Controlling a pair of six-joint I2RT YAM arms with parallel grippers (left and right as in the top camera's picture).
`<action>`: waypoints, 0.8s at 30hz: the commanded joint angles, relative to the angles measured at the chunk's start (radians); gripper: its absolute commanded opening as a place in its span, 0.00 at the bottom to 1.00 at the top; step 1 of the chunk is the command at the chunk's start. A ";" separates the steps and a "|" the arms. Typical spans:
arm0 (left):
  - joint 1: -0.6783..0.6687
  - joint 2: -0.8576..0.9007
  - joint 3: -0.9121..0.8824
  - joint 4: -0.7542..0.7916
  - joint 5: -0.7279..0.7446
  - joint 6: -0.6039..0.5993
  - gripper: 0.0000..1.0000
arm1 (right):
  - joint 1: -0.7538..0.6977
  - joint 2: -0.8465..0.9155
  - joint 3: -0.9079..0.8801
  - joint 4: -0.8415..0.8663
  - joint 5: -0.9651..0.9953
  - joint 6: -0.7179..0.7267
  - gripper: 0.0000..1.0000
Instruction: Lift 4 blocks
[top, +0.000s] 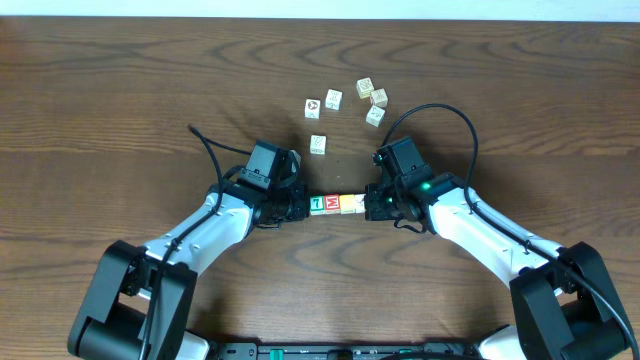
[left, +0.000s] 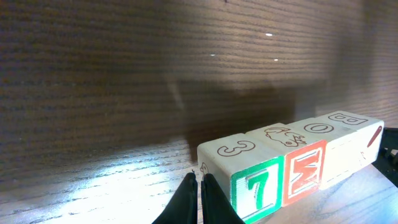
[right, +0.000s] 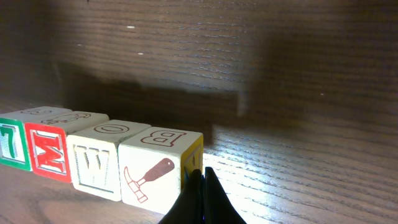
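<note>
Dark brown wood-grain tabletop (top: 100, 90) carries all items. Four toy cubes stand in one straight row, face to face, at the middle of the tabletop, somewhat toward its near edge.

From the left arm's side the order is:
- a cream wooden cube with a green 7 (left: 256, 188) in a green border
- a red wooden cube with a white M (left: 306, 171)
- a cream wooden cube with a yellow-orange W (right: 93, 165)
- a white wooden cube with a dark red hammer picture (right: 149, 177)

Their far side faces read 3, a small drawing, O and B.

The left gripper (left: 200, 196) has its fingers pressed together with nothing between them, tips against the outer end of the 7 cube. The right gripper (right: 203, 190) is likewise closed on nothing, tips against the yellow end face of the hammer cube. The row sits squeezed between the two.

Whether the row rests on the wood or hangs clear of it cannot be told.

Six cream picture cubes (top: 334, 99) lie scattered well apart from the row, toward the far edge.
</note>
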 joint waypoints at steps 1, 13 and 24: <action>-0.044 -0.035 0.019 0.035 0.208 -0.006 0.07 | 0.051 -0.027 0.064 0.036 -0.241 -0.004 0.01; -0.044 -0.037 0.028 0.040 0.208 -0.010 0.07 | 0.051 -0.029 0.089 0.027 -0.241 -0.008 0.01; -0.044 -0.037 0.055 0.039 0.208 -0.013 0.07 | 0.051 -0.029 0.114 -0.008 -0.237 -0.023 0.01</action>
